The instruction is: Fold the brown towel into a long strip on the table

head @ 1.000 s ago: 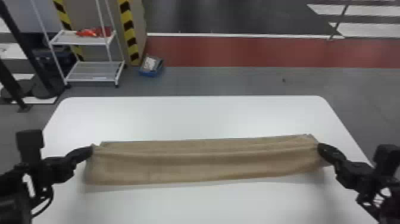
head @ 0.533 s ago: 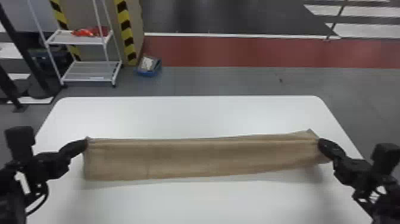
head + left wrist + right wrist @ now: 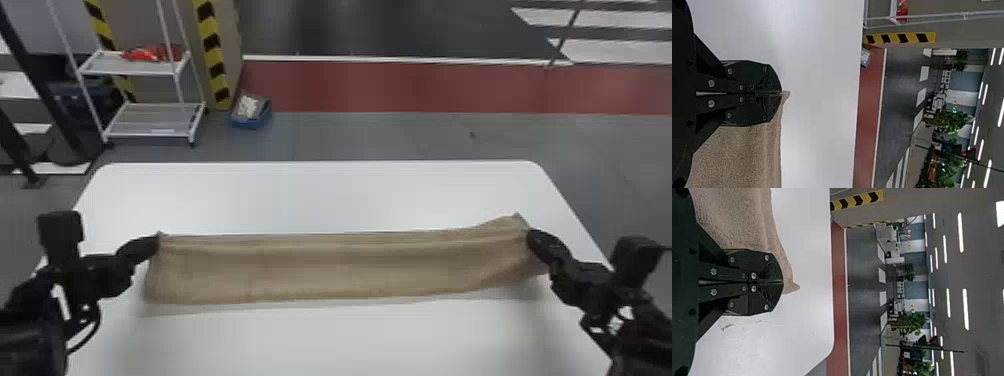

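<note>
1. The towel [image 3: 340,270] lies between my two grippers, its long axis running left to right across the table [image 3: 320,195]; its far edge is on the side away from me, its near edge towards me.
2. My left gripper [image 3: 154,246] is at the towel's left end, right by the far corner; its fingers are closed together on the cloth, a small tip poking out just ahead of them.
3. My right gripper [image 3: 533,242] is at the right end; its fingers are narrowed to a pinch on the cloth, the far right corner jutting out past them.
4. Neither arm is nearer; each has its own end, and the middle of the cloth lies well apart from both.
5. The far edge runs fairly straight from the left, then bends away from me close to the right end; the near edge slopes too, its right part farther off than its left.
6. I judge the strip to be mostly formed; the next move calls for both ends to travel together, square to that long axis, and be laid down level.
7. If one hand leads, the strip may skew; the jutting right corner looks likeliest to end up crooked.
</note>
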Robot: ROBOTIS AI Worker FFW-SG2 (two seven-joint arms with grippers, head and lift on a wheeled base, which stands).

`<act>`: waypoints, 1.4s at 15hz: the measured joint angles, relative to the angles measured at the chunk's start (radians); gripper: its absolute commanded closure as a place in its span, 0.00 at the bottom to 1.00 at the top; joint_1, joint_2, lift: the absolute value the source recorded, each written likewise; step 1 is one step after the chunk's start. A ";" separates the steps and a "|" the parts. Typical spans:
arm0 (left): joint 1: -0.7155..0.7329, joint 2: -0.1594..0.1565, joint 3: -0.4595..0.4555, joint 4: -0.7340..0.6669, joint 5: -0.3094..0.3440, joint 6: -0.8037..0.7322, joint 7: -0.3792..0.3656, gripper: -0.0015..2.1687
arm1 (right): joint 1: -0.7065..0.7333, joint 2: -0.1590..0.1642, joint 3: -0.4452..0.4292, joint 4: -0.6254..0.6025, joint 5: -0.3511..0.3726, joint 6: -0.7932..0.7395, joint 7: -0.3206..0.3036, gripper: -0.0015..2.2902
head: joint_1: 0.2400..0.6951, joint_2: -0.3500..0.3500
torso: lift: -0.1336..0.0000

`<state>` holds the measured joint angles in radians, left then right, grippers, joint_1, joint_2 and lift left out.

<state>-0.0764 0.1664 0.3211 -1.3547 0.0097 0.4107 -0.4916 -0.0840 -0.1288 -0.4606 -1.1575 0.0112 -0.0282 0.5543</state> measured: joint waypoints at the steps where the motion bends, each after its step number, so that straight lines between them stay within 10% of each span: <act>1: -0.005 0.000 -0.005 0.010 -0.006 -0.002 0.006 0.66 | -0.001 0.000 0.000 0.006 0.000 -0.004 -0.001 0.72 | 1.00 0.44 | 0.58; 5: -0.008 0.002 -0.008 0.017 -0.012 -0.002 0.009 0.63 | -0.004 -0.004 -0.004 0.012 -0.003 -0.018 -0.004 0.72 | 1.00 0.44 | 0.58; 9: -0.004 0.000 -0.018 0.022 -0.028 0.001 0.011 0.02 | -0.012 -0.003 0.005 0.017 0.012 0.022 -0.043 0.38 | 1.00 0.43 | 0.58; 11: -0.001 -0.001 -0.018 0.013 -0.035 0.011 0.010 0.02 | -0.005 0.000 0.011 0.010 0.017 0.018 -0.053 0.00 | 1.00 0.43 | 0.58; 17: 0.102 -0.005 0.062 -0.192 0.042 0.118 0.002 0.02 | 0.098 0.010 0.019 -0.182 -0.011 -0.016 -0.131 0.03 | 1.00 0.44 | 0.58; 21: 0.195 -0.021 0.121 -0.291 0.185 0.201 -0.001 0.02 | 0.167 0.017 0.026 -0.281 -0.066 -0.018 -0.049 0.03 | 1.00 0.47 | 0.58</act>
<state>0.1184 0.1454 0.4416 -1.6453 0.1951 0.6113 -0.4928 0.0833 -0.1121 -0.4345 -1.4389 -0.0552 -0.0462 0.5053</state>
